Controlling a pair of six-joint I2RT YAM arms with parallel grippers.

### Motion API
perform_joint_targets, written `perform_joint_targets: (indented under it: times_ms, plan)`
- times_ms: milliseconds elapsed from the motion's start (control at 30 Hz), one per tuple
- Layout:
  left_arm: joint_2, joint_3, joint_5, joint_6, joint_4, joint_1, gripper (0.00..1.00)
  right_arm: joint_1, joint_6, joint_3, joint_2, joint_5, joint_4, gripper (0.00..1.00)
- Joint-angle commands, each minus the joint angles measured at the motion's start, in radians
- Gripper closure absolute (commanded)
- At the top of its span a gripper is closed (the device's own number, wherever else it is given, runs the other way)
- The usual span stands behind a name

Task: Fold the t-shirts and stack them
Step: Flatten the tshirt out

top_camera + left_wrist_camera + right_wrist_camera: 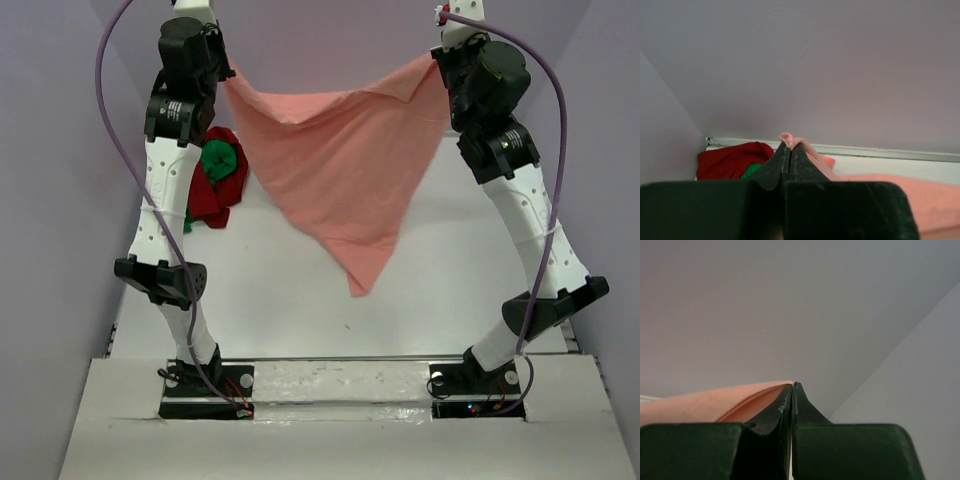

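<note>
The salmon-pink t-shirt [340, 170] hangs in the air between both arms, stretched along its top edge and drooping to a point near the table's middle. My left gripper [790, 145] is shut on its left corner, with a pink tuft [789, 139] poking past the tips. At the other end my right gripper [792, 386] is shut on the shirt's right corner [715, 405]. In the top view the left gripper [226, 76] and right gripper [438, 62] stay high near the back wall. The dark red t-shirt [212, 192] and bright green t-shirt [221, 160] lie bunched together at the back left.
Grey walls enclose the white table [450, 280] at the back and both sides. Purple cables [100, 90] loop along each arm. The arm bases [205, 385] sit at the near edge.
</note>
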Motion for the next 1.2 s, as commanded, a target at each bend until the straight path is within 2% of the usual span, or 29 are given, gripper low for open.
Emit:
perform_joint_targets:
  times_ms: [0,100,267,367,467,633,767,900,967,1000,1033,1067,1167]
  plan:
    - [-0.154,-0.055,0.039,-0.009,0.091,-0.002,1.00,-0.001,0.016,0.118,-0.102,-0.002,0.035,1.00]
    - [-0.206,-0.076,0.048,-0.022,0.077,-0.002,1.00,-0.001,0.015,0.101,-0.149,0.021,0.026,1.00]
    - [-0.352,-0.178,0.005,-0.028,0.082,-0.020,1.00,0.100,-0.039,-0.076,-0.277,0.116,0.081,1.00]
    - [-0.467,-0.261,-0.065,-0.017,0.081,-0.075,1.00,0.270,-0.206,-0.146,-0.347,0.280,0.179,1.00]
    - [-0.577,-0.293,-0.143,-0.002,0.044,-0.155,1.00,0.450,-0.487,-0.224,-0.429,0.460,0.419,1.00]
    - [-0.651,-0.334,-0.219,0.001,0.011,-0.230,1.00,0.623,-0.802,-0.342,-0.463,0.542,0.766,1.00]
    - [-0.650,-0.348,-0.231,-0.002,0.014,-0.232,1.00,0.689,-0.805,-0.350,-0.447,0.521,0.805,1.00]
    - [-0.595,-0.348,-0.193,0.001,0.068,-0.232,1.00,0.680,-0.614,-0.342,-0.406,0.415,0.694,1.00]
    - [-0.518,-0.325,-0.187,0.004,0.080,-0.230,1.00,0.549,-0.460,-0.288,-0.365,0.331,0.585,1.00]
    - [-0.463,-0.302,-0.155,0.004,0.097,-0.226,1.00,0.483,-0.275,-0.254,-0.316,0.288,0.414,1.00]
    - [-0.463,-0.291,-0.130,0.000,0.111,-0.212,1.00,0.415,-0.274,-0.234,-0.297,0.231,0.339,1.00]
    - [-0.402,-0.276,-0.072,-0.009,0.125,-0.182,1.00,0.263,-0.102,-0.215,-0.274,0.105,0.281,1.00]
    - [-0.256,-0.170,0.028,-0.043,0.131,-0.099,1.00,0.056,0.045,-0.085,-0.138,-0.034,0.153,1.00]
